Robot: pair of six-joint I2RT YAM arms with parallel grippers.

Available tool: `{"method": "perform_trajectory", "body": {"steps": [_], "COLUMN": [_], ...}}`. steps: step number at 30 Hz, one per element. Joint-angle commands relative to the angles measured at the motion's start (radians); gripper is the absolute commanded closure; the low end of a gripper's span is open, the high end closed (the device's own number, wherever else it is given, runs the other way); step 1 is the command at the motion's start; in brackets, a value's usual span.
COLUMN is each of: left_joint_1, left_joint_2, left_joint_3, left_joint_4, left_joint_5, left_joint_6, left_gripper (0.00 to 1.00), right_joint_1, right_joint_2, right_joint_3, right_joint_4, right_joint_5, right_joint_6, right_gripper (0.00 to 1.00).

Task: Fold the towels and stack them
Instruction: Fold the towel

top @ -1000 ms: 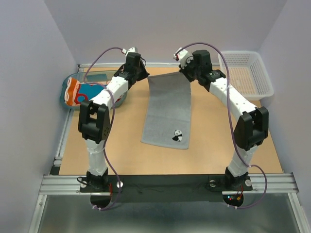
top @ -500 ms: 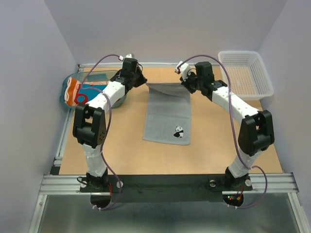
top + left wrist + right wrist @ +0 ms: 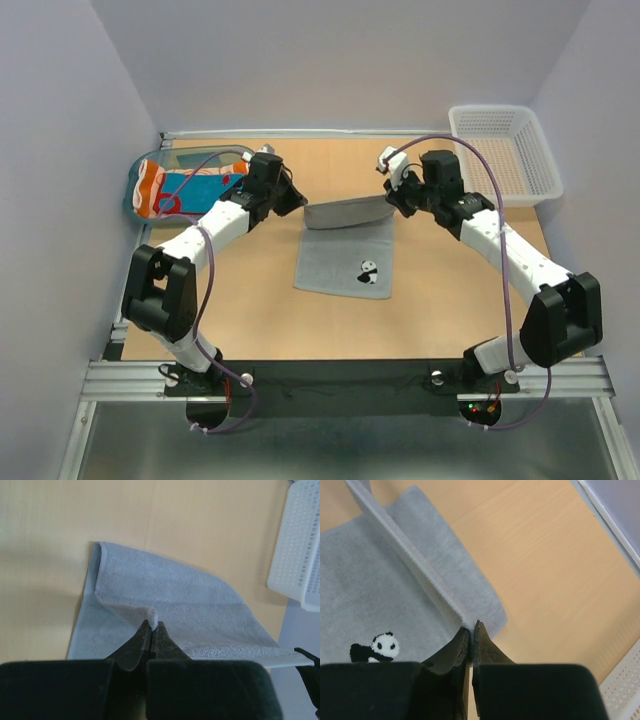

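A light grey towel with a panda print (image 3: 345, 262) lies mid-table, its far half lifted and drawn over the near half. My left gripper (image 3: 303, 204) is shut on the far-left corner of that grey towel (image 3: 150, 615). On the far-right corner of the same towel (image 3: 447, 595) my right gripper (image 3: 391, 203) is shut too. The lifted edge hangs taut between them. The panda (image 3: 376, 647) shows on the flat part. Orange, red and teal-blue towels (image 3: 170, 190) lie bunched at the far left.
A translucent teal tray (image 3: 137, 172) holds the coloured towels at the far left. A white mesh basket (image 3: 505, 155) stands at the far right corner, also showing in the left wrist view as the basket (image 3: 300, 550). Bare wooden table (image 3: 250, 310) surrounds the grey towel.
Both grippers have moved toward the near edge, carrying the towel's far edge with them. The towel went from being held up by its far edge to half folded over.
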Motion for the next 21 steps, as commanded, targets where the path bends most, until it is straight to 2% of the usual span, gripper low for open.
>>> {"method": "perform_trajectory", "body": {"steps": [1,9,21], "left_joint_1": [0.012,0.008,0.005], "left_joint_2": [-0.093,-0.133,-0.162], "left_joint_3": [-0.094,-0.128,-0.056], "left_joint_4": [-0.018,-0.025,-0.070], "left_joint_5": [-0.078,-0.117,-0.162], "left_joint_6": [-0.035,-0.012,0.051], "left_gripper": [1.00,1.00,1.00], "right_joint_1": [-0.030,-0.027,-0.029], "right_joint_2": [-0.061,-0.151,-0.145], "right_joint_3": [-0.038,-0.154,-0.134], "right_joint_4": [-0.075,-0.121,-0.139], "right_joint_5": [0.056,0.009,0.004], "right_joint_6": [-0.011,0.004,0.022], "right_gripper": [0.99,1.00,0.99]}}
